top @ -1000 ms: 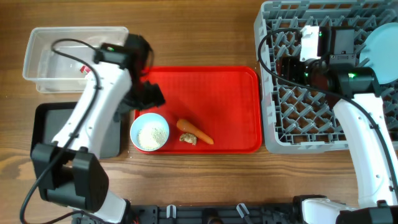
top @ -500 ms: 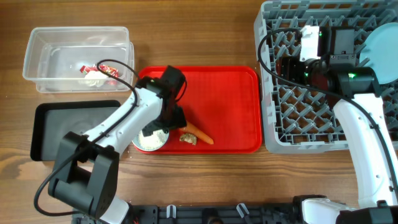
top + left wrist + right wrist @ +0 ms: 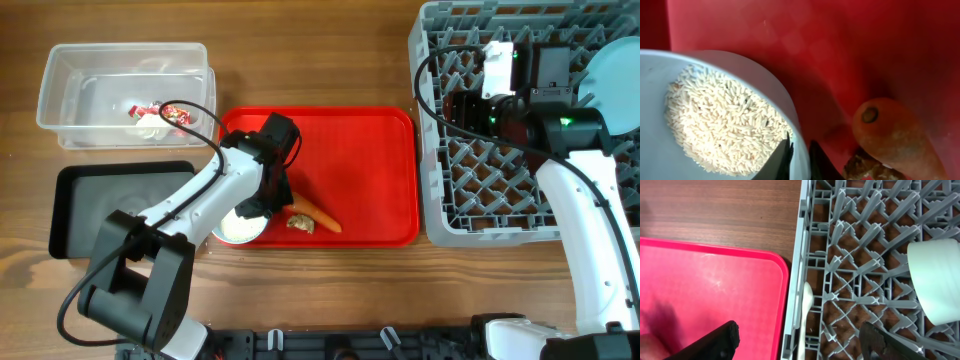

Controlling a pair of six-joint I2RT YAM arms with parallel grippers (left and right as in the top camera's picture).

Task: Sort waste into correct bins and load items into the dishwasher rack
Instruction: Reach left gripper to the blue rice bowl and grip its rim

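Left jaws: pressed together on the rim of a light blue bowl (image 3: 230,230), one finger (image 3: 781,160) inside the rim and the other outside it. Bowl: holding white rice grains (image 3: 720,125), standing at the near left corner of the flat red tray (image 3: 350,160). Orange carrot (image 3: 318,214): lying on the red tray just beside the bowl, blunt end toward the jaws. Small brown food scrap (image 3: 300,224): touching the carrot on its near side. Clear tub (image 3: 70,90): on the wooden worktop (image 3: 330,60) at far left, containing a red printed snack wrapper (image 3: 172,113) and a crumpled white napkin (image 3: 150,125) close together. Black tray (image 3: 90,200): in front of the tub, partly covered by the left arm. Dishwasher rack (image 3: 470,200): at the right, just beside the red tray. Light blue plate (image 3: 618,70): in the rack at its far right. White spoon (image 3: 807,307): lying in the rack along its left wall. Pale bowl-like dish (image 3: 935,280): on its side among the pegs. Right jaws: spread wide, holding nothing, poised over the rack's left edge.
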